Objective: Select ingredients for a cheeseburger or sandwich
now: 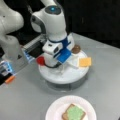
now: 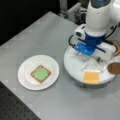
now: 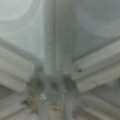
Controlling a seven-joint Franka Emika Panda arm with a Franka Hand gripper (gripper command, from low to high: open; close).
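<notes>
While your end effector (image 2: 90, 59) is hovering low over the white turntable (image 2: 75, 65), jaws unreadable, keep descending squarely; cheese (image 2: 91, 77), patty (image 2: 114, 67) and tomato (image 1: 40, 60) are waiting around it, and the sandwich (image 2: 40, 73) is sitting on 1 plate (image 2: 24, 77).

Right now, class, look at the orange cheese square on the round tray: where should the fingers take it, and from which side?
The orange cheese square lies flat near the rim of the white round tray, apart from the brown patty. It is probably best taken from above, fingers across two opposite straight edges. The gripper hangs low over the tray's middle.
</notes>
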